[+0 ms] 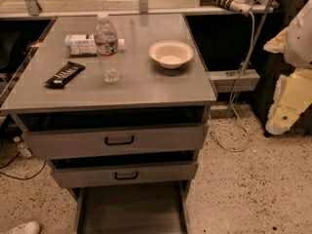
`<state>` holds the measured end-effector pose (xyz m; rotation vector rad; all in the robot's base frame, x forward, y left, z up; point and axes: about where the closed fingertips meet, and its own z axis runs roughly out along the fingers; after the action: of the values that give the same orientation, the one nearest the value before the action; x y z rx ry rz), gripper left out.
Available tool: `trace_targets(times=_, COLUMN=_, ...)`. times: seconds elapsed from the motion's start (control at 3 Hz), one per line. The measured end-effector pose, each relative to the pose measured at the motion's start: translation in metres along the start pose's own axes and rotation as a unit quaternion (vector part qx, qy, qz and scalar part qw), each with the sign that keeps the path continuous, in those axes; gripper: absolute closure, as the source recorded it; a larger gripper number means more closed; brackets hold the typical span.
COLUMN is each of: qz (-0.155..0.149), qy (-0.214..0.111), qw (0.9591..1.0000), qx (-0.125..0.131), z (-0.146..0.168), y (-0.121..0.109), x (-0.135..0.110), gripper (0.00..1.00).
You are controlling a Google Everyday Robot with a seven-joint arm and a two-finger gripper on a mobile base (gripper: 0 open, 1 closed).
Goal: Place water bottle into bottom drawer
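Note:
The water bottle is clear with a white cap and a narrow label band. It stands upright on the grey cabinet top, left of centre. The bottom drawer is pulled out at the foot of the cabinet and its plain grey floor shows. My arm hangs at the right edge of the view. My gripper points down beside the cabinet, well to the right of the bottle and above the level of the top. It holds nothing that I can see.
A bottle with a wide white-and-blue label lies behind the water bottle. A black snack bar lies to the left and a white bowl stands to the right. Two upper drawers with black handles are slightly open. A cable hangs at the right.

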<state>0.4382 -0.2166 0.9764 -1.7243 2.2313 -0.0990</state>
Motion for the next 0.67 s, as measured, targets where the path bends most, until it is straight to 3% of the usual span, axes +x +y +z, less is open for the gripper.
trace_targets(times=0.33, qz=0.000, qy=0.000, qw=1.0000, qx=0.000, z=0.000, y=0.000, x=0.000, gripper=0.00)
trace_targets(times=0.67, qz=0.000, qy=-0.015, qw=0.9999, qx=0.005, z=0.006, y=-0.002, x=-0.016, gripper=0.00)
